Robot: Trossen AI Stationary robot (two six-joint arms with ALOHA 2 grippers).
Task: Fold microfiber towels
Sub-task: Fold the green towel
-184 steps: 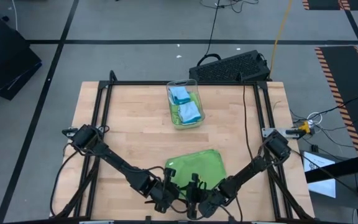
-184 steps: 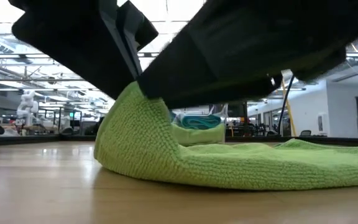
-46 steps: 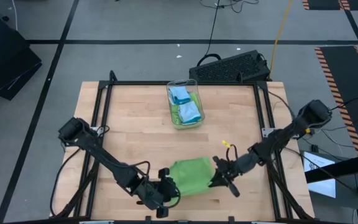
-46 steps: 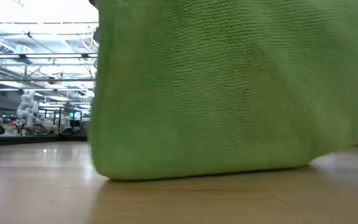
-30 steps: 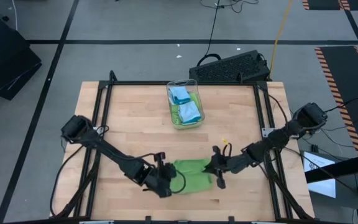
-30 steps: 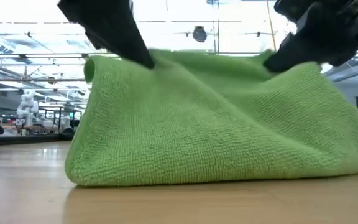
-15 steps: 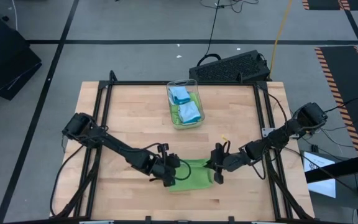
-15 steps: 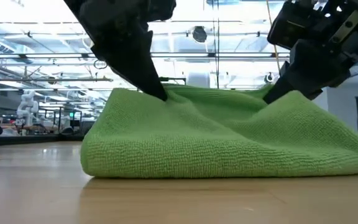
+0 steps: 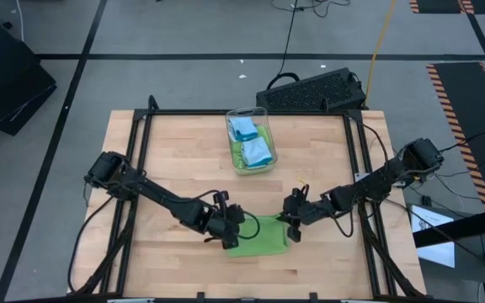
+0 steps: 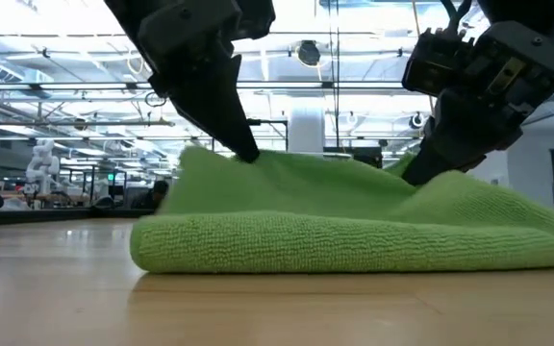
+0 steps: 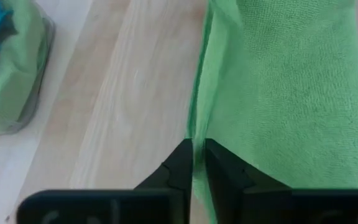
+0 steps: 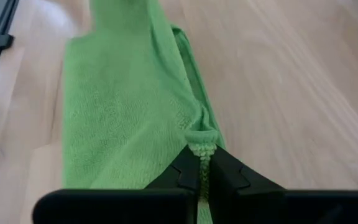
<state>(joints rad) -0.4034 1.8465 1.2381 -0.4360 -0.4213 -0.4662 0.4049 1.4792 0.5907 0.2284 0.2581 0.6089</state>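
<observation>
The lime green microfiber towel [image 9: 258, 236] is now lying folded over on the wooden desk [image 9: 183, 177], no longer hanging. The left hand [image 11: 197, 163] is pinching its edge narrowly, perhaps easing; the right hand [image 12: 202, 163] is clamping its corner.

The left arm reaches from the table's left edge toward the near middle, its left gripper [image 9: 230, 236] angled down, its two dark fingers [image 11: 182, 163] drawn near each other with only a thin slit between them, pinching the edge of the green towel [image 9: 258, 236] directly beneath its tips. The right arm comes in from the right edge, and its right gripper [image 9: 292, 225], tilted down and toward the left gripper, has its fingers [image 12: 190, 168] pressed together on a bunched corner of that towel.
</observation>
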